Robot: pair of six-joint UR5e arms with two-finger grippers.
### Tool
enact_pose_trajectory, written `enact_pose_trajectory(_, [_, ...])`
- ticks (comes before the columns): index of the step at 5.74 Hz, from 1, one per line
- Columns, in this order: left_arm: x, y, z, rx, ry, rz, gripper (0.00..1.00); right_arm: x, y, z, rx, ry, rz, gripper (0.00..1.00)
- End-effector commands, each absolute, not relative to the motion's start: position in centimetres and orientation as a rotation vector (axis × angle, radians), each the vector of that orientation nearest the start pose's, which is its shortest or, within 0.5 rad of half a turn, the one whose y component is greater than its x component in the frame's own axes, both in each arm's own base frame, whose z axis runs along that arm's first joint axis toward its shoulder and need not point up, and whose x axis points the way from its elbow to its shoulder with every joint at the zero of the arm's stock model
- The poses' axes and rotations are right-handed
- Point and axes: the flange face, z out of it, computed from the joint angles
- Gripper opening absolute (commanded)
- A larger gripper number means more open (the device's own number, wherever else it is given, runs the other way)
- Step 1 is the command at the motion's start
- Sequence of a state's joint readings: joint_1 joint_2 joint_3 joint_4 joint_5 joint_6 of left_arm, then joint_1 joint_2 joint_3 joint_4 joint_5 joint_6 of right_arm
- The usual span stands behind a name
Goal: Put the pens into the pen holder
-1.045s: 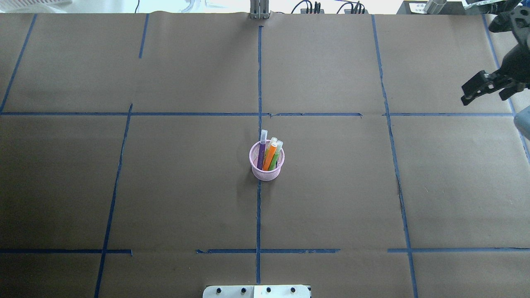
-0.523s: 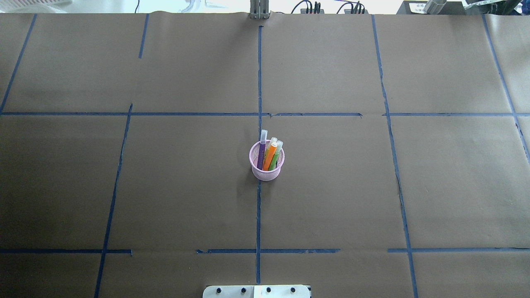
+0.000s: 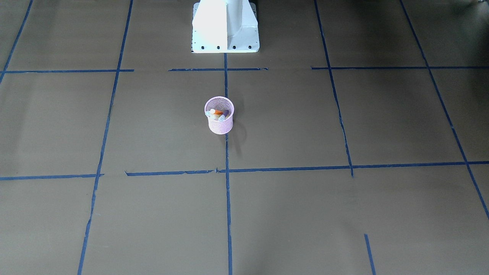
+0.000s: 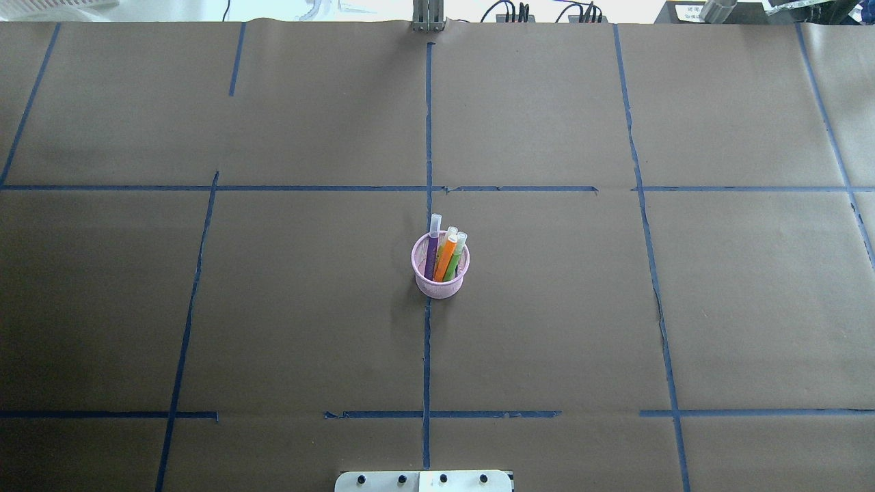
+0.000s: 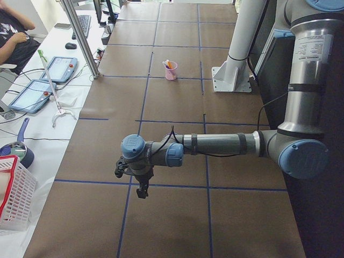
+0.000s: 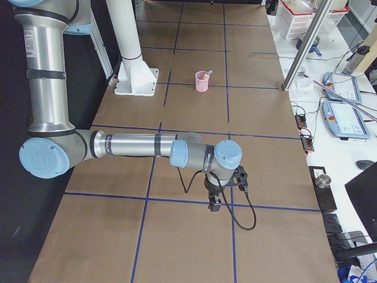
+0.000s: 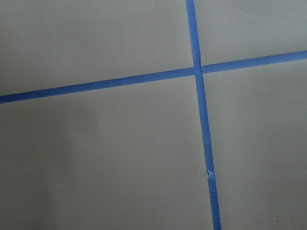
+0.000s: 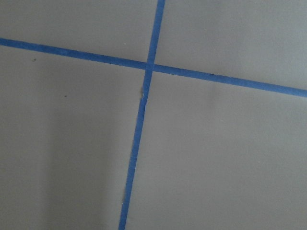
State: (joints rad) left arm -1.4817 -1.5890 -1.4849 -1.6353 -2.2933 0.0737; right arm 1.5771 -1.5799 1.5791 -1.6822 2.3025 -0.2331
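The pink mesh pen holder (image 4: pixel 441 284) stands upright at the table's middle, also in the front-facing view (image 3: pixel 221 126) and both side views (image 5: pixel 171 73) (image 6: pixel 202 83). In it stand a purple pen (image 4: pixel 432 257), an orange pen (image 4: pixel 446 258), a green pen (image 4: pixel 454 262) and a yellowish pen (image 4: pixel 449 236) behind them. My left gripper (image 5: pixel 142 190) hangs over the table's left end, far from the cup; it shows only in the left side view, and is open. My right gripper (image 6: pixel 214 205) hangs over the right end, likewise open.
The robot's white base (image 3: pixel 225 45) stands at the near table edge. Blue tape lines (image 4: pixel 428 137) grid the brown paper. Beyond the far edge are a metal post (image 5: pixel 80 37), tablets (image 5: pixel 29 95) and a red-rimmed basket (image 5: pixel 12 196).
The right gripper, at the overhead view's right edge a second ago, has left that view. The cup and pens have not moved.
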Motion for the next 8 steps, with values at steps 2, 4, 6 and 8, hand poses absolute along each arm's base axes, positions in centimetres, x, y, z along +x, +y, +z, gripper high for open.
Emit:
enact_pose_trajectory(2, [-2.29, -50.26, 69.15, -0.016, 0.723, 0.152, 1.00, 9.62, -46.86, 68.77, 0.003, -0.742, -0.135, 1.00])
enact_pose_trajectory(4, [-2.22, -50.16, 69.30, -0.019, 0.723, 0.152, 1.00, 9.63, -46.73, 69.07, -0.002, -0.741, -0.137, 1.00])
enact_pose_trajectory(6, [-2.31, -50.70, 68.47, -0.039, 0.724, 0.141, 1.00, 9.71, -46.58, 69.14, 0.000, -0.739, -0.140, 1.00])
enact_pose_trajectory(8, [-2.58, -50.14, 68.51, -0.040, 0.726, 0.138, 1.00, 9.68, -46.78, 68.94, 0.005, -0.734, -0.145, 1.00])
